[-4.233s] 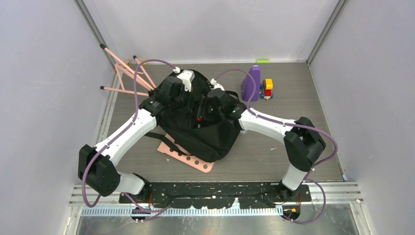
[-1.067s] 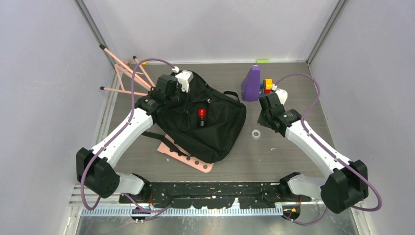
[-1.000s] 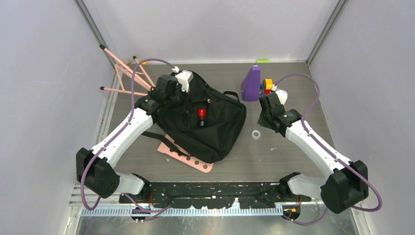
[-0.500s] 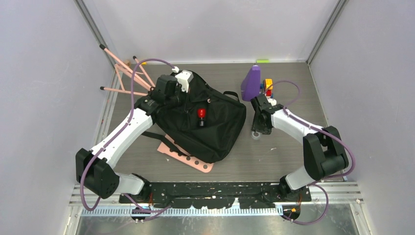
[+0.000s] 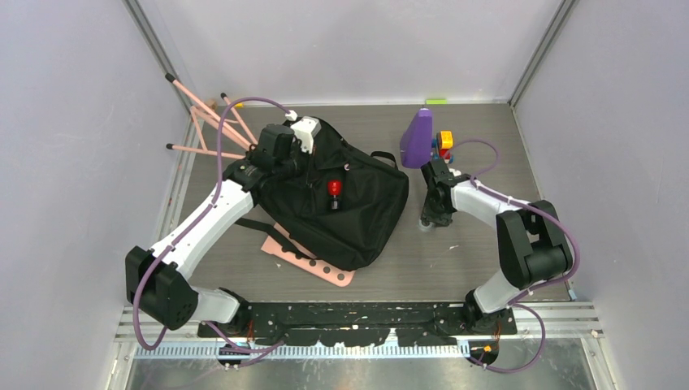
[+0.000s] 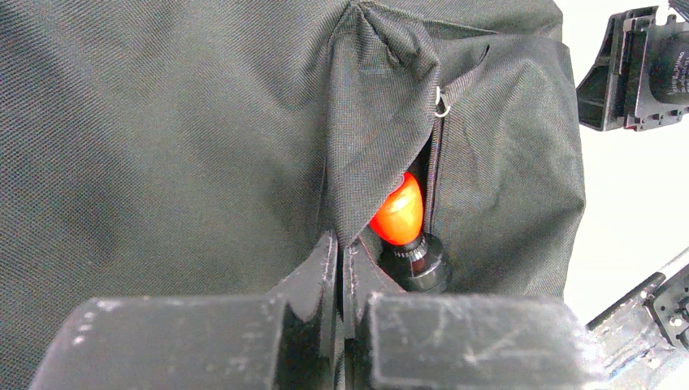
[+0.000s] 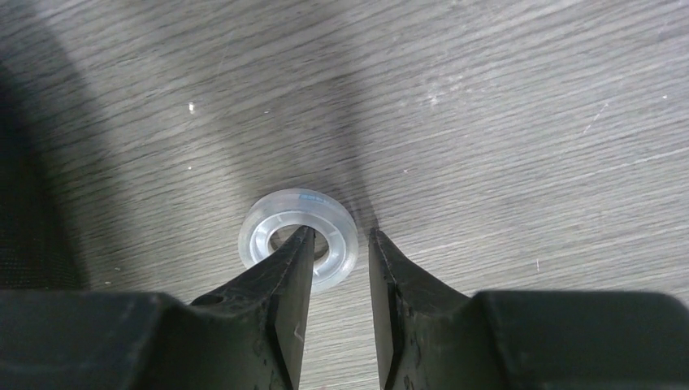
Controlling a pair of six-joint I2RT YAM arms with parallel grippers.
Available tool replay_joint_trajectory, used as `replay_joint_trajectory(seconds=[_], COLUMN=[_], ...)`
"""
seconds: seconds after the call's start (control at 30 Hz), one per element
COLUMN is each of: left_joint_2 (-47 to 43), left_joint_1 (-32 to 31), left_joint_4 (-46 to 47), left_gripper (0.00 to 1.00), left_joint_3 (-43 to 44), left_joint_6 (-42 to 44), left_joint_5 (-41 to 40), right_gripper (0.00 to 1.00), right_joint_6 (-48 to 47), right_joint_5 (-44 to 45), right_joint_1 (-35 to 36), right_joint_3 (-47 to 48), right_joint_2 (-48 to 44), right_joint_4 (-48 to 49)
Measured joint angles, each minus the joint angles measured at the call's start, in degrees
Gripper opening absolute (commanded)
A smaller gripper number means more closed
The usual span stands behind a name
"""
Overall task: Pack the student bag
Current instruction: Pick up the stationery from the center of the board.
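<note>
The student bag [image 5: 349, 213] lies in the middle of the table, black, with its top slit open. My left gripper [image 5: 294, 166] is shut on a fold of the bag's fabric [image 6: 357, 162] at the slit's edge. A red-orange item with a black cap [image 6: 399, 215] pokes out of the slit, just to the right of the left gripper [image 6: 343, 245]. To the right of the bag, my right gripper [image 5: 428, 219] points down at a clear tape ring [image 7: 276, 213] that lies flat on the table. The right gripper [image 7: 341, 240] is open, with one fingertip in the ring's hole and the other outside its wall.
A purple object [image 5: 417, 138] and a stack of coloured toy blocks [image 5: 444, 146] stand behind the right gripper. Pink rods [image 5: 207, 122] lie at the back left. A pink perforated board [image 5: 317, 264] sticks out from under the bag's near edge.
My right arm swung in from beside the purple object and came down over the tape ring, and its jaws are closing. The left gripper and the bag have stayed put.
</note>
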Motion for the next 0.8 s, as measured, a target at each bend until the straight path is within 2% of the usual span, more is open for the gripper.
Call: replay_joint_trajectory(seconds=[0.13,0.2,0.27,0.3,0.57,0.8], left_joint_2=[0.0,0.0,0.0,0.0,0.0,-0.3], left_joint_1=[0.0,0.0,0.0,0.0,0.0,0.0], left_joint_4=[0.0,0.0,0.0,0.0,0.0,0.0], left_gripper=[0.0,0.0,0.0,0.0,0.0,0.0], left_joint_3=[0.0,0.0,0.0,0.0,0.0,0.0], left_joint_6=[0.0,0.0,0.0,0.0,0.0,0.0], left_joint_5=[0.0,0.0,0.0,0.0,0.0,0.0], right_gripper=[0.26,0.18,0.04,0.02,0.01,0.01], right_joint_6=[-0.4,-0.5,-0.8,-0.9,-1.2,-1.7], right_joint_5=[-0.7,-1.6,-2.1,-2.2,-2.3,-2.3], right_joint_1=[0.0,0.0,0.0,0.0,-0.1,0.2], right_joint_3=[0.0,0.3,0.5,0.5,0.7,5.5], right_joint_2=[0.3,0.7,0.9,0.9,-0.6,-11.0], right_joint_4=[0.6,0.9,0.8,0.7,-1.5,-11.3])
